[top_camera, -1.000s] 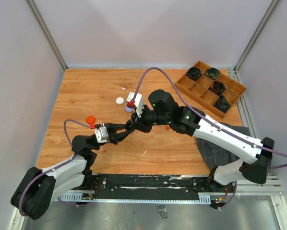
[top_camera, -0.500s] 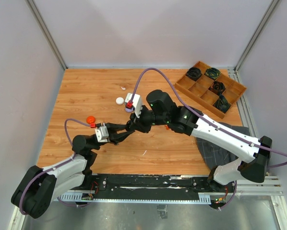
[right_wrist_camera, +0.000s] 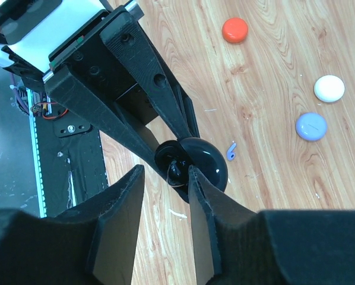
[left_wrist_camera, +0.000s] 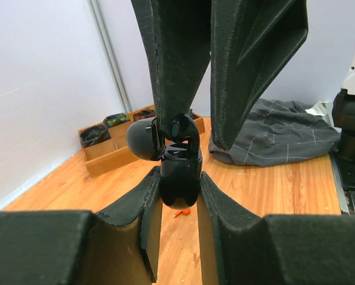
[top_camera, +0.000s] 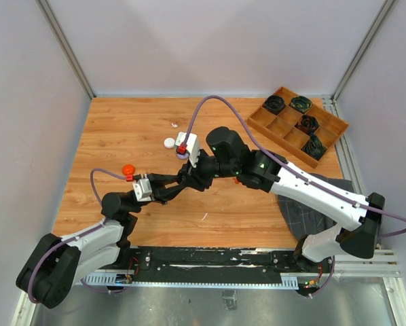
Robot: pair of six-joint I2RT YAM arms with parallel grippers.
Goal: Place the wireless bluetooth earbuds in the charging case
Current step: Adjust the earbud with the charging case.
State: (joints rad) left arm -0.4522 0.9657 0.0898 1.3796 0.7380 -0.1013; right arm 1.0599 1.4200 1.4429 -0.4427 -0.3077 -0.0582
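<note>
My left gripper [left_wrist_camera: 178, 176] is shut on a glossy black charging case [left_wrist_camera: 180, 181] and holds it upright above the table with its lid [left_wrist_camera: 143, 138] open. A black earbud [left_wrist_camera: 184, 127] sits in the case's mouth; it also shows in the right wrist view [right_wrist_camera: 177, 169]. My right gripper [right_wrist_camera: 162, 172] hangs over the case, jaws apart, with the bud against one finger [right_wrist_camera: 196, 190]. In the top view the two grippers meet at mid-table [top_camera: 187, 176]. A red-orange earbud [left_wrist_camera: 181, 212] and a pale purple earbud [right_wrist_camera: 231, 151] lie loose on the wood.
Orange [right_wrist_camera: 235, 29], white [right_wrist_camera: 329, 88] and purple [right_wrist_camera: 311, 126] pucks lie on the table behind the grippers. A wooden compartment tray [top_camera: 282, 122] with black coiled bundles stands at the back right. A grey cloth [top_camera: 310, 204] lies at the right front.
My right wrist has shifted slightly left, staying over the case. My left arm holds the case almost still.
</note>
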